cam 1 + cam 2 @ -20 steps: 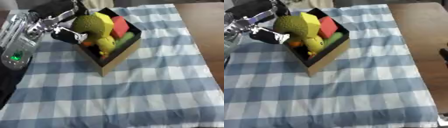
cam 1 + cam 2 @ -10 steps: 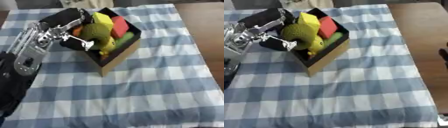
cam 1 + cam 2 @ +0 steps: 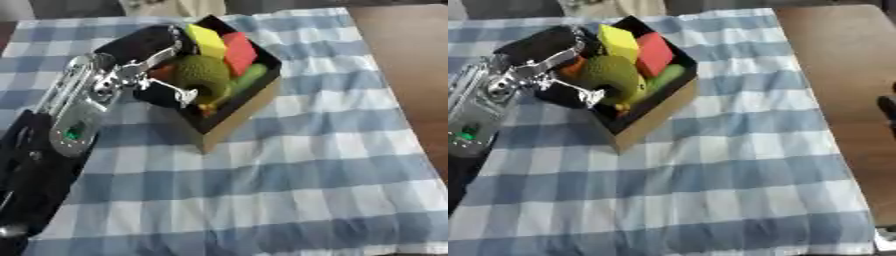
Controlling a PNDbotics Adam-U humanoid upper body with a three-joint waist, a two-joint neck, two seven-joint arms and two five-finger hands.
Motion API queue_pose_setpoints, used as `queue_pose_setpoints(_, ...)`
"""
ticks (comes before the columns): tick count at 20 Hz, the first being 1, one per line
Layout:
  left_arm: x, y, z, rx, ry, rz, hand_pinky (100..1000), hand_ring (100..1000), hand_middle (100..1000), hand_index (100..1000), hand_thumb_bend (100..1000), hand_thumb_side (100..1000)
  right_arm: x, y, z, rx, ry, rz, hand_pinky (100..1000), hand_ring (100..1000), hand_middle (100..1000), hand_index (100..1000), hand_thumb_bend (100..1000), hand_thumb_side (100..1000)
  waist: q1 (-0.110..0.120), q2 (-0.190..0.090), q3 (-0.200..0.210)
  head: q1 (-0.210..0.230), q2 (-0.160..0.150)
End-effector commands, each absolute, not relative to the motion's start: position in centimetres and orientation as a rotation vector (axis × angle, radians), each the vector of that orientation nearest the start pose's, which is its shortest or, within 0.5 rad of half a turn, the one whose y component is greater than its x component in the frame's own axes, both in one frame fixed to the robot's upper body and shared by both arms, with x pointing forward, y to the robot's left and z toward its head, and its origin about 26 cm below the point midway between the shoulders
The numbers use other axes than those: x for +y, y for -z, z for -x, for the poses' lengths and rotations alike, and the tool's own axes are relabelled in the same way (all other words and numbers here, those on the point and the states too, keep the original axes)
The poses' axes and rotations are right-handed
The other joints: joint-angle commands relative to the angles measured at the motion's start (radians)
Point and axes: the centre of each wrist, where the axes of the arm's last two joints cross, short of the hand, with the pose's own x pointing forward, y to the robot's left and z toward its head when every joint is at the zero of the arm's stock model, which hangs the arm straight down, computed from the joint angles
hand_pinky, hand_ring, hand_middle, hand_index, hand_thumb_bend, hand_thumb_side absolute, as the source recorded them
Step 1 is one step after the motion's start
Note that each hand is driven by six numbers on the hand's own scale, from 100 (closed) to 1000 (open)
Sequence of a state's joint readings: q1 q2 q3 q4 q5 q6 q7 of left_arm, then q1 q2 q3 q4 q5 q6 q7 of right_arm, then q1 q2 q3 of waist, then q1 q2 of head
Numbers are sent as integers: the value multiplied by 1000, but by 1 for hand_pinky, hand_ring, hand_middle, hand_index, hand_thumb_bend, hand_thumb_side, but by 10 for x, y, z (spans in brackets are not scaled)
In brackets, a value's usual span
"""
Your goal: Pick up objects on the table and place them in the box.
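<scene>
Left eye view shows the left hand (image 3: pixel 153 75) reaching in from nine o'clock over the box (image 3: pixel 241 112), its fingers curled around a bumpy green fruit (image 3: pixel 203 75) that sits inside the box's near-left part. At twelve o'clock of the fruit lies a yellow block (image 3: pixel 206 41) and at two o'clock a red block (image 3: pixel 239 50), with a green piece (image 3: pixel 249 77) at three o'clock. The box stands on a blue checked cloth (image 3: pixel 289 165).

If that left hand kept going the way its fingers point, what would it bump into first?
Most likely the bumpy green fruit in the box: the left hand reaches over the box's near side towards it. Depth is unclear, so contact may exist already.
</scene>
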State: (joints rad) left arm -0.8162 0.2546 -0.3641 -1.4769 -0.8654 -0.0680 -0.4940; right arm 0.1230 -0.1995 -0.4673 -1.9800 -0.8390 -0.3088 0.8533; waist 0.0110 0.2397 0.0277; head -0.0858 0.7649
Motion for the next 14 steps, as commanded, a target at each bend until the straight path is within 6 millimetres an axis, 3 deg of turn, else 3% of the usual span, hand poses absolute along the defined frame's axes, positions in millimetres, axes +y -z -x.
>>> queue_pose_setpoints(1, 125, -218, -401, -1770, 1721, -756, 713, 660, 522, 684, 100, 201, -395, -113, -208, -2485, -432, -453, 1000, 1000, 287, 996, 100, 506, 11, -19, -1, -1, 5)
queue_pose_setpoints(2, 125, -215, -402, -1755, 1732, -774, 720, 676, 532, 703, 100, 228, -395, -113, -208, -2485, -433, -454, 1000, 1000, 286, 996, 100, 506, 11, -19, -2, -2, 5)
queue_pose_setpoints(3, 124, -212, -404, -1741, 1746, -789, 731, 697, 550, 732, 156, 215, -395, -113, -208, -2485, -433, -454, 1000, 1000, 286, 997, 100, 505, 11, -19, -2, -2, 5)
queue_pose_setpoints(5, 124, -208, -406, -1714, 1778, -831, 748, 723, 581, 776, 212, 314, -395, -113, -208, -2485, -434, -455, 1000, 1000, 285, 997, 100, 505, 10, -18, -3, -1, 5)
queue_pose_setpoints(6, 123, -206, -406, -1702, 1796, -847, 764, 747, 612, 824, 266, 414, -395, -113, -208, -2485, -435, -456, 1000, 1000, 285, 997, 100, 506, 10, -18, -4, -1, 5)
queue_pose_setpoints(7, 123, -204, -407, -1692, 1812, -859, 769, 753, 620, 836, 276, 432, -395, -113, -208, -2485, -435, -456, 1000, 1000, 285, 997, 100, 506, 10, -17, -4, -1, 5)
queue_pose_setpoints(8, 123, -204, -407, -1686, 1828, -872, 797, 790, 677, 875, 341, 529, -395, -113, -208, -2484, -435, -456, 1000, 1000, 285, 997, 100, 506, 10, -17, -4, -2, 5)
queue_pose_setpoints(14, 127, -211, -403, -1671, 1887, -890, 856, 853, 761, 911, 418, 688, -395, -113, -208, -2479, -435, -453, 1000, 1000, 285, 997, 100, 507, 14, -20, -4, -5, 5)
